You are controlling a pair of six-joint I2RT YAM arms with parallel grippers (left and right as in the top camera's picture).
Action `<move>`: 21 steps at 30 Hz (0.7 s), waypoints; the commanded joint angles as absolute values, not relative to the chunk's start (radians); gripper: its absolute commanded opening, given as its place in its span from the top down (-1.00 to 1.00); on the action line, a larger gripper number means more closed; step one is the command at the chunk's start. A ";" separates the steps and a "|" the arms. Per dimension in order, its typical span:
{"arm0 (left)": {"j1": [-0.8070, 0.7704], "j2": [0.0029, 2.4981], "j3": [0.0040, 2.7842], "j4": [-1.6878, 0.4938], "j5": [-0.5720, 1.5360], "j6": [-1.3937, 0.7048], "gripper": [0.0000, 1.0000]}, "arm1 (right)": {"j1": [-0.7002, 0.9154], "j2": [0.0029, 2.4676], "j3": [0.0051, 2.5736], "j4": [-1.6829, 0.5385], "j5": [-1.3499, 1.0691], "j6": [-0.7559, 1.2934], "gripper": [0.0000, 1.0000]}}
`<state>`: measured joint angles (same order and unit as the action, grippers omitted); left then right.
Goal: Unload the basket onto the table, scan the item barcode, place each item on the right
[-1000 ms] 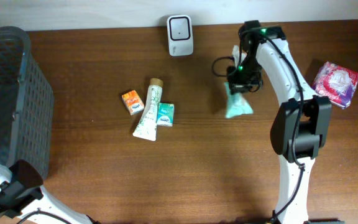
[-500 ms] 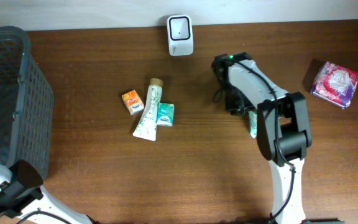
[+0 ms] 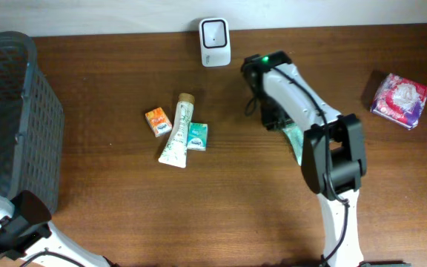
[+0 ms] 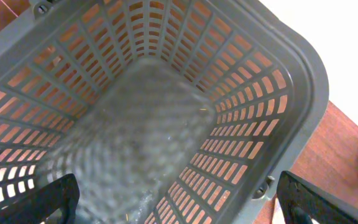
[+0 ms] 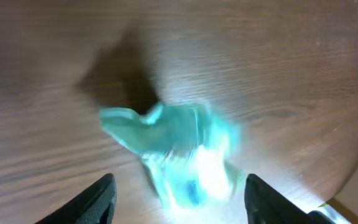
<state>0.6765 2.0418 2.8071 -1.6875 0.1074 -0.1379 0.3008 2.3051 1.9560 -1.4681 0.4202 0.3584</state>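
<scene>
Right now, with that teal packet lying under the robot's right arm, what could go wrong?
1. The teal packet is blurred between the right gripper's spread fingers and seems ungripped. It may settle crumpled or barcode-down, well short of the scanner, so the scan could fail.
2. From overhead the right arm covers most of the packet, so pulling away might drag or nudge it.

Dark wood-grain table (image 3: 236, 200) against a pale wall (image 3: 87, 15), soft even light.
</scene>
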 commanded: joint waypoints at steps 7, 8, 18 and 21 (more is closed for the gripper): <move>0.679 2.027 2.814 -1.688 0.107 -0.125 -0.98 | -0.035 2.297 1.971 -1.504 -0.202 -0.056 -0.17; 0.679 2.027 2.814 -1.688 0.107 -0.125 -0.98 | -0.030 2.297 1.971 -1.504 -0.198 -0.061 -0.23; 0.679 2.027 2.814 -1.688 0.107 -0.125 -0.98 | -0.246 2.297 1.874 -1.448 -0.460 -0.424 -0.93; 0.679 2.027 2.814 -1.688 0.107 -0.125 -0.98 | -0.278 2.297 1.776 -1.380 -0.560 -0.467 -0.91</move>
<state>0.6765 2.0418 2.8071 -1.6871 0.1070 -0.1379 -0.2710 2.3051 1.8320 -1.4082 -0.4339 -0.3939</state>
